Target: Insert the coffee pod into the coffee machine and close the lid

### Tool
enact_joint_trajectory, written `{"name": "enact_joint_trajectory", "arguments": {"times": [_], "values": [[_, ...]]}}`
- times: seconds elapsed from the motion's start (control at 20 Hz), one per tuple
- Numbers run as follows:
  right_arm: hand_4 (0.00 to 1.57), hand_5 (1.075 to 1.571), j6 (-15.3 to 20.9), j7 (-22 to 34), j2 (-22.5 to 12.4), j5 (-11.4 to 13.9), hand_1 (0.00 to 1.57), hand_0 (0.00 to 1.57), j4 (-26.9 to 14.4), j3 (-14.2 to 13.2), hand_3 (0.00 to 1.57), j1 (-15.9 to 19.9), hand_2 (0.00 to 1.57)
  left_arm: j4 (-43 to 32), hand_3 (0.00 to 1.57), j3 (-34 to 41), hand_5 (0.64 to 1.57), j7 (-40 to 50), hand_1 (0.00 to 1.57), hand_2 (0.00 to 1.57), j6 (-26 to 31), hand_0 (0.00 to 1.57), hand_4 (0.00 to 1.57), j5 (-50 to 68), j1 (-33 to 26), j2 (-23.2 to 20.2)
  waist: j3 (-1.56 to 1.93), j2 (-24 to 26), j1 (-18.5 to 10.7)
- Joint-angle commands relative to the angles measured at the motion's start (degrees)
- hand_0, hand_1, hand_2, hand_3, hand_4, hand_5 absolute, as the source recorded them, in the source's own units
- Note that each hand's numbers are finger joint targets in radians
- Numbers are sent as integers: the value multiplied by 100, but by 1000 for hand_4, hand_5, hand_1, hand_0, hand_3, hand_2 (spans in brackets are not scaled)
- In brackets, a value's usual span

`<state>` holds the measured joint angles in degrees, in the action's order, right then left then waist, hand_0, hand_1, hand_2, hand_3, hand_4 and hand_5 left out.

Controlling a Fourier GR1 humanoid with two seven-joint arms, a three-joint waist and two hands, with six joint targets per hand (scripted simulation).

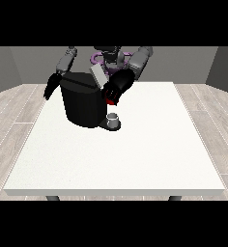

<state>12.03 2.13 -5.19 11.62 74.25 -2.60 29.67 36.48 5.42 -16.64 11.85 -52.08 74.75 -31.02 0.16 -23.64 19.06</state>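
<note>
The hand at the view's right hovers at the machine by its raised lid, nearer than the other hand; neither hand's fingers are readable, and no pod shows plainly.

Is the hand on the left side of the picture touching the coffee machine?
Cannot tell. In the front view the hand at the view's left hangs right beside the coffee machine, edges meeting with no plain gap or contact.
</note>
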Motion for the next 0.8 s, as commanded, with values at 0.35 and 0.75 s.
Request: {"name": "enact_joint_trajectory", "arguments": {"times": [0.35,0.75], "values": [[153,1571,175,-106,174,103,0,0,-64,80,0,-71,0,-152,381,-11,1571,7,0,481,-265,0,0,-163,-52,84,-14,13,-86],[0,1571,-129,-552,127,-213,0,0,-549,-122,0,-1073,0,-65,0,-53,1571,262,0,0,146,0,0,-18,-711,502,-12,1154,-584]]}}
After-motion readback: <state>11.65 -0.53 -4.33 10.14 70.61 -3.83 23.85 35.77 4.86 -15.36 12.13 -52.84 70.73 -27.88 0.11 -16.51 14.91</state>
